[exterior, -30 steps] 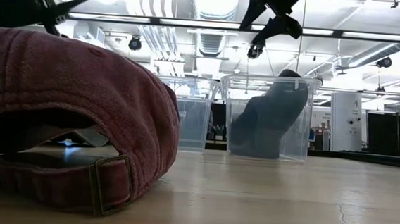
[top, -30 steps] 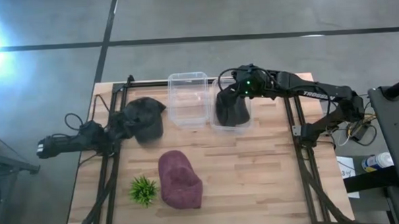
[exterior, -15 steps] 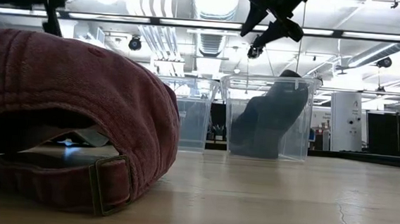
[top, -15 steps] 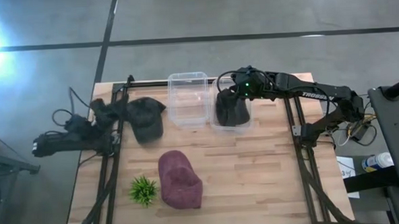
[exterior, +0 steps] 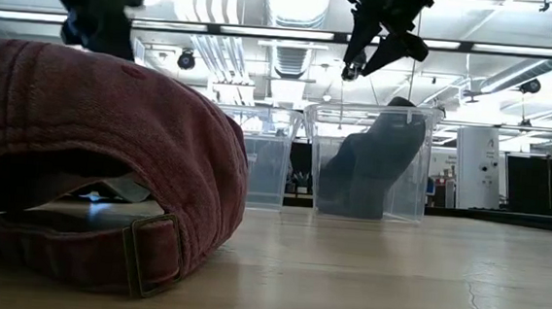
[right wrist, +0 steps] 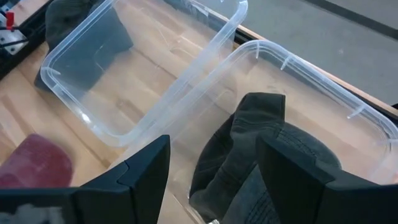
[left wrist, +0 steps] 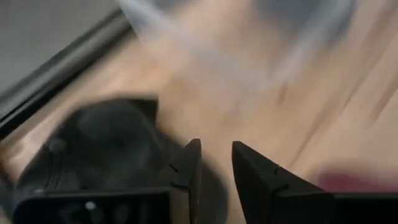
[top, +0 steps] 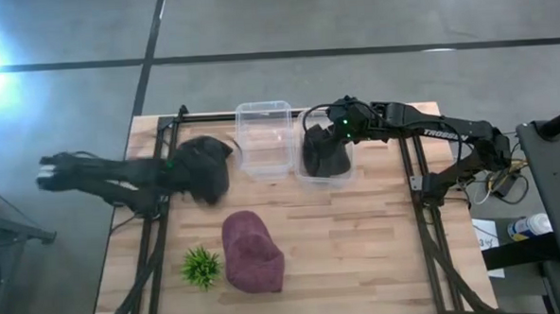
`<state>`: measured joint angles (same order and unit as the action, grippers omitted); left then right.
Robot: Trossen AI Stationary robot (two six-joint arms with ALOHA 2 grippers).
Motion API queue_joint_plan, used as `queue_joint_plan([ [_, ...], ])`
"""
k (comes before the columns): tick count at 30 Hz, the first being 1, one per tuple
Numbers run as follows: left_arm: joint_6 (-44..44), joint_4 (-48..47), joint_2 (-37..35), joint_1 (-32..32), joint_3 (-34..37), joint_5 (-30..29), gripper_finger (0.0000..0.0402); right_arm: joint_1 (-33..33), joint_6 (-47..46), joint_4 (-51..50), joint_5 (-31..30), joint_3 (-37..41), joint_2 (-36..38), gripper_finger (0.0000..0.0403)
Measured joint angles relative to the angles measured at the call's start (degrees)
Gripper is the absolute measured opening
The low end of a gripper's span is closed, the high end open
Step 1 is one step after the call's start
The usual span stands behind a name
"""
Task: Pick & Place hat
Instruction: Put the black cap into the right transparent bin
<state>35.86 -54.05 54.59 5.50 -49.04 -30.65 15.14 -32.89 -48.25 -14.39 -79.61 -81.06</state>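
Note:
A black hat (top: 205,166) lies on the table's left part; my left gripper (top: 176,171) is above it, and in the left wrist view (left wrist: 216,146) its fingers show a narrow gap, the hat (left wrist: 93,146) off to one side. A dark grey hat (top: 325,157) leans inside the right clear bin (top: 349,173), propped against its wall (exterior: 367,171). My right gripper (right wrist: 211,143) hovers open above this bin and touches nothing. A maroon hat (top: 252,253) rests crown-up on the table's near middle (exterior: 90,161).
An empty clear bin (top: 264,139) stands left of the filled one, touching it. A small green plant (top: 201,266) sits left of the maroon hat. Black frame rails (top: 152,229) run along the table's left and right sides. Bare wood lies at the near right.
My left arm moved fast: its gripper drew back from the black hat toward the table's left edge, then swung back above the hat. The black hat stayed where it was. My right gripper stayed above the right bin and turned a little.

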Motion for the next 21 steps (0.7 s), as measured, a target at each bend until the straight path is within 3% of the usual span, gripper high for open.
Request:
queue_joint_plan([
  [3,3.6,-4.7,4.9,7.8,-1.2,-3.2,0.0089,0.0,1.2,0.0,-0.1,0.0,0.0,0.0231],
  [6,13.8,-8.4,8.6,16.5,-2.4,-7.5,0.0086,0.0,2.9,-0.6,-0.1,0.0,0.0,0.0232],
  [12,25.4,-9.5,16.0,33.0,-1.1,-7.6,0.0085,0.3,4.8,-1.1,-0.2,0.2,0.0,0.0231],
  [16,31.6,-14.9,22.2,35.4,-0.3,-7.6,0.0085,0.4,5.8,-0.8,-0.2,0.2,0.0,0.0231],
  [21,32.9,-17.1,27.5,33.9,-0.2,-10.7,0.0085,0.7,6.0,-0.8,-0.3,0.6,-0.1,0.0229],
])
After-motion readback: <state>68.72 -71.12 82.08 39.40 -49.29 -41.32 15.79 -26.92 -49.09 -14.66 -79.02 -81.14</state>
